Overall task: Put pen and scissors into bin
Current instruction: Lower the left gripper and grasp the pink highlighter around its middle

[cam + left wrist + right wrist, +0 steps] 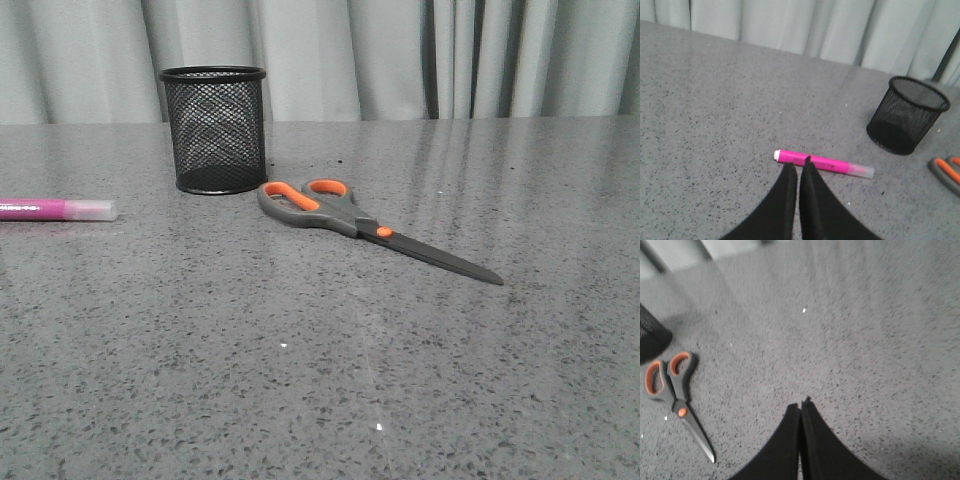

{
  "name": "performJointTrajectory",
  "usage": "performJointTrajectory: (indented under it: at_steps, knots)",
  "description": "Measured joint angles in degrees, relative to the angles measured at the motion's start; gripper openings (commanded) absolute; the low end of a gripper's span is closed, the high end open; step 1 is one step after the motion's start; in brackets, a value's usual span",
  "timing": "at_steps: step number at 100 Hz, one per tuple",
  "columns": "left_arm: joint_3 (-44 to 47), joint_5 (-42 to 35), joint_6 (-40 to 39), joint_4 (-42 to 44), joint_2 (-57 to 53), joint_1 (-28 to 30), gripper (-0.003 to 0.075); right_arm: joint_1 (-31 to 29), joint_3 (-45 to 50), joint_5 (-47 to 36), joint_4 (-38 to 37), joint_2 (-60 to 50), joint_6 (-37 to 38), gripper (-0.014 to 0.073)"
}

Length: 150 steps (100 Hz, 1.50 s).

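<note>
The black mesh bin stands upright at the back left of the table. The scissors lie flat just right of it, grey-orange handles toward the bin, blades pointing to the front right. The pink pen lies flat at the far left edge, whitish cap toward the bin. Neither gripper shows in the front view. In the left wrist view my left gripper is shut and empty, just short of the pen; the bin also shows there. In the right wrist view my right gripper is shut and empty, well apart from the scissors.
The grey speckled table runs back to a pale curtain. In the left wrist view the scissors' handles show at the frame's edge. In the right wrist view the bin's base shows at the frame's edge.
</note>
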Motion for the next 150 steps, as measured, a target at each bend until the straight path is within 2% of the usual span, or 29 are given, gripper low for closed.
performJointTrajectory:
  at_steps: [18, 28, 35, 43, 47, 52, 57, 68, 77, 96, 134, 150]
  knots:
    - [-6.8, 6.6, 0.1, 1.6, 10.5, 0.0, -0.0018, 0.0, -7.6, 5.4, -0.3, 10.6, -0.5, -0.0018]
    - [-8.0, 7.6, 0.1, 1.2, 14.0, 0.0, 0.0019, 0.0, -9.3, 6.7, -0.2, 12.9, -2.4, 0.0118]
    - [-8.7, 7.8, 1.1, 0.0, 15.9, 0.0, 0.0104, 0.0, -9.8, 7.2, 0.3, 13.6, -3.8, 0.0256]
    - [-9.8, 7.8, 3.3, -2.1, 17.8, 0.0, 0.0252, 0.0, -9.8, 7.4, 0.4, 13.8, -4.4, 0.0402]
    - [-10.3, 7.8, 4.2, -3.5, 18.5, 0.0, 0.0331, 0.0, -9.8, 7.5, 0.5, 13.8, -4.6, 0.0434]
    - [-11.2, 7.8, 5.3, -5.1, 19.6, 0.0, 0.0409, 0.0, -9.8, 7.5, 0.5, 13.8, -4.9, 0.0434]
    - [-12.0, 7.8, 6.2, -6.4, 20.8, 0.0, 0.0448, 0.0, -9.8, 7.5, 0.5, 13.8, -5.1, 0.0433]
    - [-13.8, 7.8, 9.3, -9.3, 23.5, 0.0, 0.0438, 0.0, -9.8, 7.5, 0.5, 13.8, -5.7, 0.0433]
    - [-16.1, 8.2, 15.1, -12.4, 26.5, 0.0, 0.0416, 0.0, -9.8, 7.6, 0.5, 13.8, -6.0, 0.0433]
    - [-22.7, 13.5, 34.9, -17.0, 36.0, 0.0, 0.0398, 0.0, -9.8, 7.7, 0.5, 13.8, -6.6, 0.0433]
    - [-38.1, 28.8, 74.2, -17.1, 59.6, 0.0, 0.0398, 0.0, -9.8, 7.8, 0.6, 13.9, -6.8, 0.0433]
    - [-41.5, 31.4, 86.3, -17.1, 65.8, 0.0, 0.0398, 0.0, -9.8, 7.8, 0.6, 13.9, -7.2, 0.0433]
